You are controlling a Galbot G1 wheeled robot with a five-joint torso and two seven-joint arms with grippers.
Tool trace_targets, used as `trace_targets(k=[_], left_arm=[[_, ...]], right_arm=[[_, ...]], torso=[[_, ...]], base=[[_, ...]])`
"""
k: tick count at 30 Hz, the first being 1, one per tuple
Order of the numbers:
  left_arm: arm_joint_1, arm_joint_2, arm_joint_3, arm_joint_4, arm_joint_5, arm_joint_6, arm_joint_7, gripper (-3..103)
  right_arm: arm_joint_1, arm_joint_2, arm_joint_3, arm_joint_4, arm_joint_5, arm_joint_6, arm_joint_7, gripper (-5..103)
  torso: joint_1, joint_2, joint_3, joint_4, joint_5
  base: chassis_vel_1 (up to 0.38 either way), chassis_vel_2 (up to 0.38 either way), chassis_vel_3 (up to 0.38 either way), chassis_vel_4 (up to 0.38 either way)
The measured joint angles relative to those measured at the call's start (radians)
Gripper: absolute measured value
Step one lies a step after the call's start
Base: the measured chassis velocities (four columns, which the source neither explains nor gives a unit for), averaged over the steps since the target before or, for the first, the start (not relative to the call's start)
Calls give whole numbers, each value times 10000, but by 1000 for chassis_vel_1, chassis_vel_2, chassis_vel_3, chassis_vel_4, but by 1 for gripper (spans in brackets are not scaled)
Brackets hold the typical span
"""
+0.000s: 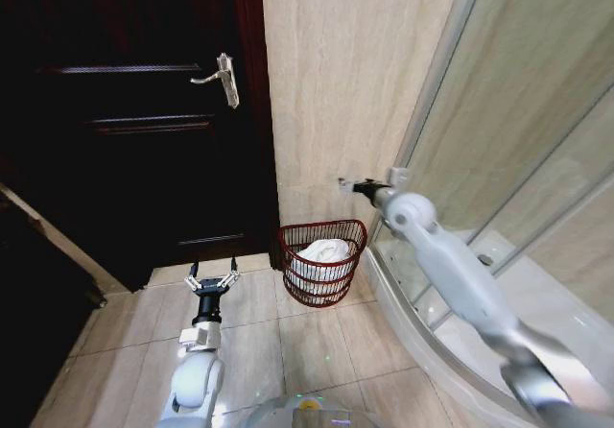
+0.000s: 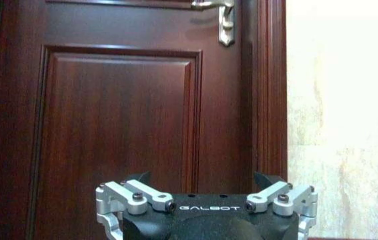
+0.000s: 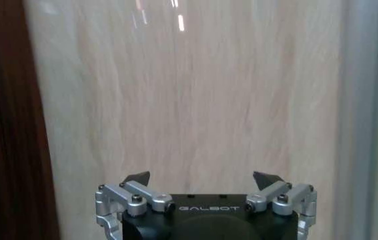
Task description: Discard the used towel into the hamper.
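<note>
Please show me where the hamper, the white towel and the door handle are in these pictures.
hamper (image 1: pixel 320 227): head view, on its dark reddish-brown wire rim at the back.
white towel (image 1: pixel 323 251): head view, on the bundled top of it, inside the hamper.
door handle (image 1: pixel 223 76): head view, on its silver lever by the plate.

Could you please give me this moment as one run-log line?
towel: in hamper | left gripper: open, low, facing door | right gripper: open, raised, facing wall

The towel (image 1: pixel 323 252) sits half sunk behind the hamper (image 1: pixel 322 274) wires. My right pincer (image 1: pixel 345 186) is too small to read there; the door handle (image 2: pixel 220 15) is cropped.
</note>
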Motion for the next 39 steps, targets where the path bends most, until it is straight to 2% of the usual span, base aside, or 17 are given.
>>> trace_targets(k=[2, 3, 6, 7, 8, 10, 11, 14, 16, 18, 20, 22, 39], left_arm=[[155, -205, -31, -97, 21, 62, 33, 100], [155, -205, -31, -97, 21, 62, 33, 100], [365, -437, -82, -271, 6, 152, 60, 100], [365, -437, -82, -271, 6, 152, 60, 100], [407, -501, -123, -337, -42, 205, 57, 100], [470, -568, -173, -443, -135, 259, 47, 100], [470, -568, -173, -443, -135, 259, 47, 100], [582, -575, -143, -569, -233, 274, 19, 100], [646, -579, -130, -599, -255, 255, 18, 100], [794, -615, -104, -634, -282, 244, 7, 100], [819, -621, -100, -637, -282, 259, -26, 100], [867, -671, -78, -728, -281, 577, -178, 100], [947, -634, 260, -1088, 200, 839, 102, 100]], right_arm=[[-1249, 319, 763, 189, -1308, 1125, -711, 100], [-1249, 319, 763, 189, -1308, 1125, -711, 100], [-3211, 1149, 1802, 180, -2955, 2673, -1595, 100], [-3211, 1149, 1802, 180, -2955, 2673, -1595, 100], [-3854, 1509, 2125, 59, -3582, 3344, -1835, 100], [-4705, 2001, 2489, -106, -4173, 4126, -2060, 100], [-4705, 2001, 2489, -106, -4173, 4126, -2060, 100], [-5618, 2571, 2850, -51, -4667, 4914, -2081, 100], [-5869, 2758, 2993, 20, -4932, 5128, -2108, 100], [-6367, 3108, 3382, 271, -5251, 5213, -2476, 100], [-6501, 3165, 3500, 375, -5229, 5166, -2605, 100], [-6786, 3239, 3692, 685, -4882, 4870, -2697, 100], [-7405, 3045, 3920, 833, -4390, 4691, -2688, 100]], torso=[[0, 0, 1, 3, 3], [0, 0, 1, 3, 3], [0, 0, 1, 1, 4], [0, 0, 1, 1, 4], [0, 0, 1, 2, 1], [0, 0, 2, 1, 4], [0, 0, 2, 1, 4], [0, 0, 1, 2, 0], [0, 0, 1, 2, 0], [0, 0, 1, 4, 2], [0, 0, 1, 2, 1], [0, 0, 1, 2, -1], [1, -1, 2, 3, 1]], base=[[0, 0, 0, 0], [0, 0, 0, 0], [0, 0, 0, 0], [0, 0, 0, 0], [0, 0, 0, 0], [0, 0, 0, 0], [0, 0, 0, 0], [0, 0, 0, 0], [0, 0, 0, 0], [0, 0, 0, 0], [0, 0, 0, 0], [0, 0, 0, 0], [28, -28, -24, 26]])
